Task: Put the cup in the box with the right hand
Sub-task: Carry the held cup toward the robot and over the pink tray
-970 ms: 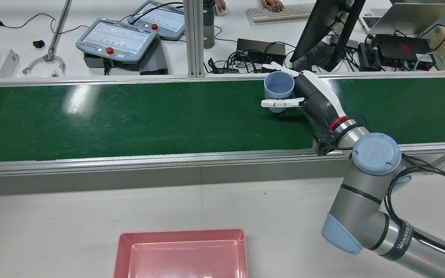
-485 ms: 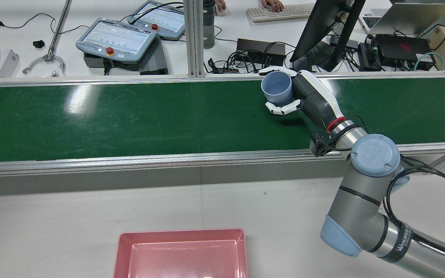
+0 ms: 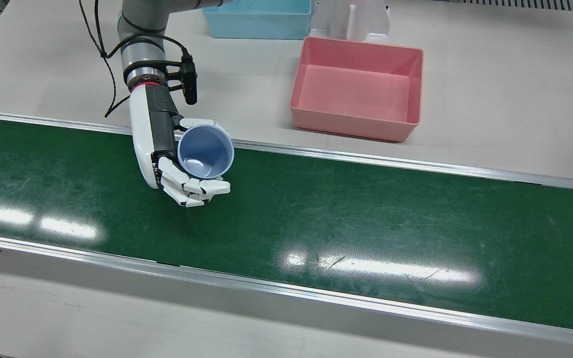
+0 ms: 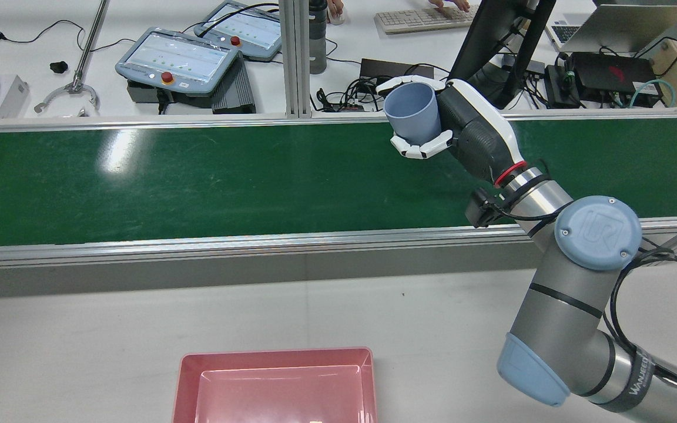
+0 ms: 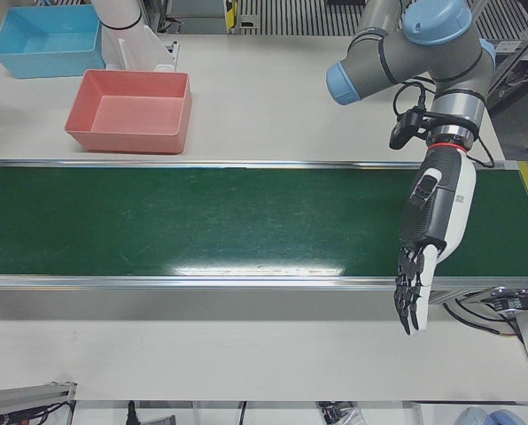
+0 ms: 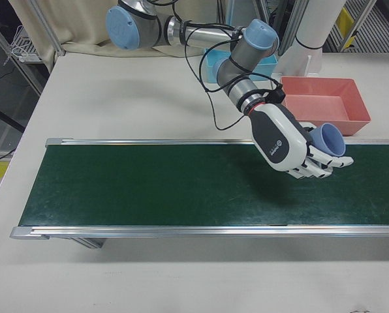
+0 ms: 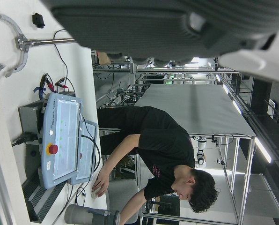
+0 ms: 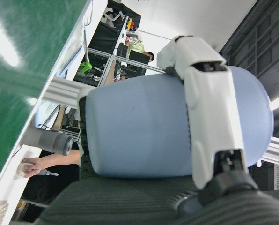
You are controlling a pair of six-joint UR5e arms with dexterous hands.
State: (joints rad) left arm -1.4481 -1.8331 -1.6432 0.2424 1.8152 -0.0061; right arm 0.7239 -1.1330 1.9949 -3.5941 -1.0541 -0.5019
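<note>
A pale blue cup (image 3: 204, 151) is held in my right hand (image 3: 154, 134), whose fingers wrap around its wall. The cup is off the green belt (image 3: 366, 214), mouth up and tilted slightly. It also shows in the rear view (image 4: 412, 114) with the right hand (image 4: 473, 138), in the right-front view (image 6: 328, 139) and close up in the right hand view (image 8: 144, 136). The pink box (image 3: 356, 127) stands empty on the white table beyond the belt. My left hand (image 5: 432, 230) hangs open and empty at the belt's end.
A blue box (image 3: 256, 22) stands behind the pink box, beside a white pedestal (image 3: 351, 20). Aluminium rails (image 3: 366, 159) run along both edges of the belt. Pendants, cables and a monitor sit behind the far rail in the rear view (image 4: 180, 59).
My right hand's fingers have closed around the cup. It has lifted the cup off the belt and carried it up and slightly left in the rear view.
</note>
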